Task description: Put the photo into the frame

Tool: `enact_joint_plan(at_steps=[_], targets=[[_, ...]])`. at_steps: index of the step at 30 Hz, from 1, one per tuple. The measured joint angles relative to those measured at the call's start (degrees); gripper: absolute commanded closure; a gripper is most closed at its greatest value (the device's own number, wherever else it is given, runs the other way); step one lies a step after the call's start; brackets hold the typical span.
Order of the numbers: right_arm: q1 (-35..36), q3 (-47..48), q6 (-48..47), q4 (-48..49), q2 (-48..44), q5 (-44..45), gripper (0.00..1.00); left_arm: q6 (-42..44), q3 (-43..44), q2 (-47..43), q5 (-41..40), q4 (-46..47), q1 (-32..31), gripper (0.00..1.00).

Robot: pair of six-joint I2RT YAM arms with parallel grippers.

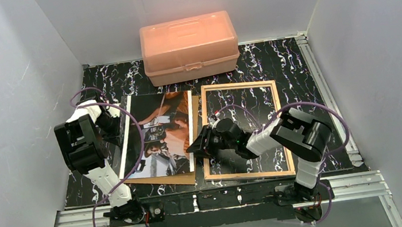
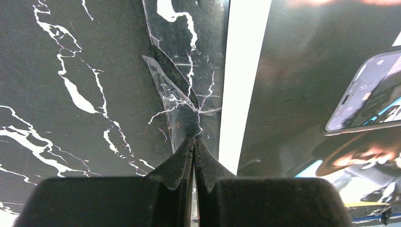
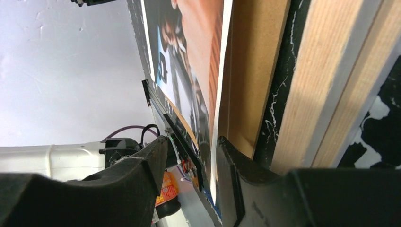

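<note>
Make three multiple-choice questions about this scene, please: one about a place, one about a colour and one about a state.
1. Where does the frame lie, compared with the photo?
A. on top of it
B. to its right
C. under it

2. What colour is the box at the far side of the table?
A. green
B. orange
C. blue

3. How do the left fingers stand?
A. pressed shut
B. spread wide open
C. closed on the frame

Answers:
1 B: the top view shows the frame flat on the table beside the photo's right edge.
2 B: the box is pale orange plastic.
3 A: in the left wrist view the tips meet with no gap, over the table beside the photo's white border.
</note>
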Motion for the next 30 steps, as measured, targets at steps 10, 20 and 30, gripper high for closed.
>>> enact_joint_plan(at_steps=[10,20,30], targets=[[0.3,3.0,1.4,5.9,6.3,-2.8,0.42,0.9,0.0,0.0,0.3,-0.1,0.0,1.00],[1.5,8.9,1.2,10.8,8.5,-4.0,0.37,1.8,0.0,0.0,0.8,-0.2,0.0,1.00],[3.9,20.3,-1.9,1.2,14.2,-1.6,0.33,2.4,0.0,0.1,3.7,-1.6,0.3,1.00]])
